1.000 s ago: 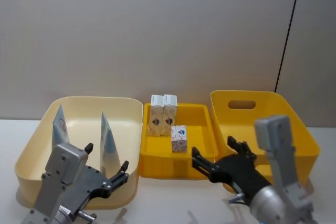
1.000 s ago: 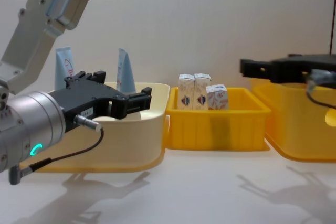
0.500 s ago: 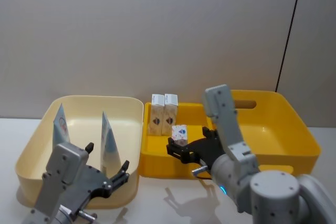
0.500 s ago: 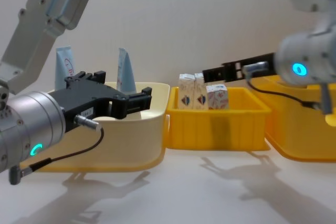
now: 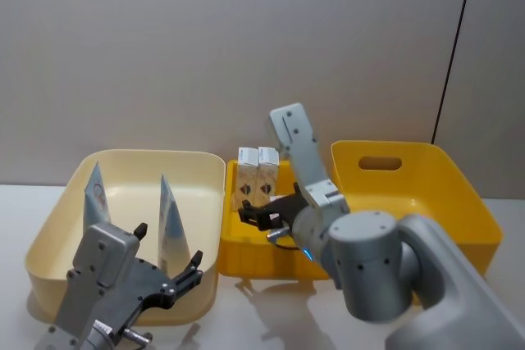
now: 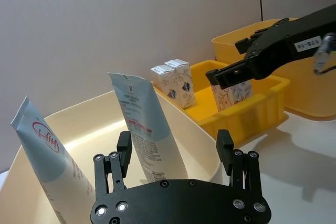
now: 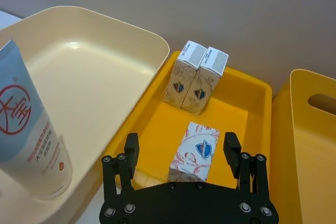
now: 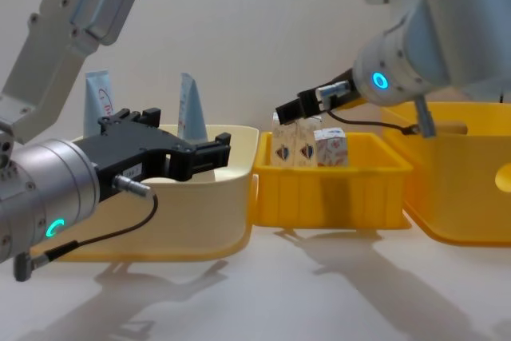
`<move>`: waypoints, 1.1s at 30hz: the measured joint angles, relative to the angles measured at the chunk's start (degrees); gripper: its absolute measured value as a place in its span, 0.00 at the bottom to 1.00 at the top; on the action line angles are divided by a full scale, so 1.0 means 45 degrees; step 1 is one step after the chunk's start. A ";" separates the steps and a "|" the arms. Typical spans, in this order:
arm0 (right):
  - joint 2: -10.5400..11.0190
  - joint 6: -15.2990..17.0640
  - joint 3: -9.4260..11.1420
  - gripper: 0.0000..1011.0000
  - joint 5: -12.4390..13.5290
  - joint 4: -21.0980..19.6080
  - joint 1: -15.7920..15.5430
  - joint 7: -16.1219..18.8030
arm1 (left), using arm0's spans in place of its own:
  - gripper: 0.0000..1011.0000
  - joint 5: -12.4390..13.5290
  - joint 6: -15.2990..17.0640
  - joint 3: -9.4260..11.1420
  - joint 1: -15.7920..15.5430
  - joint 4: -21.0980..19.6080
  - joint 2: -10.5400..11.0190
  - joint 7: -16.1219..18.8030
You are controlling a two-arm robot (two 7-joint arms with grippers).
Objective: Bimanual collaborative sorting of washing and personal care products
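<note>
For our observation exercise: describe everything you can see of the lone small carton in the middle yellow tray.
The lone carton is a small white cardboard-looking box with a reddish floral print and a blue-red emblem. It lies flat on the floor of the yellow tray, apart from the paired cartons. The open right gripper hovers above, not touching.

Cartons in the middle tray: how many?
3, in the middle yellow tray: a pair of cartons side by side at its back, a lone carton nearer the front. Open right gripper hovers over it; none look hidden.
</note>
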 joint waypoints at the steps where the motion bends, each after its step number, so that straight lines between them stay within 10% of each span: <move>1: -0.0125 0.0093 -0.0006 0.99 -0.0031 0.0215 0.0175 -0.0050 | 0.99 0.0000 0.0000 -0.0001 0.0000 0.0000 0.0000 0.0000; 33: -0.1343 0.0999 0.1012 0.99 -0.0036 0.1580 0.0773 -0.0928 | 0.99 0.0000 0.0000 0.0000 0.0000 0.0000 0.0001 0.0000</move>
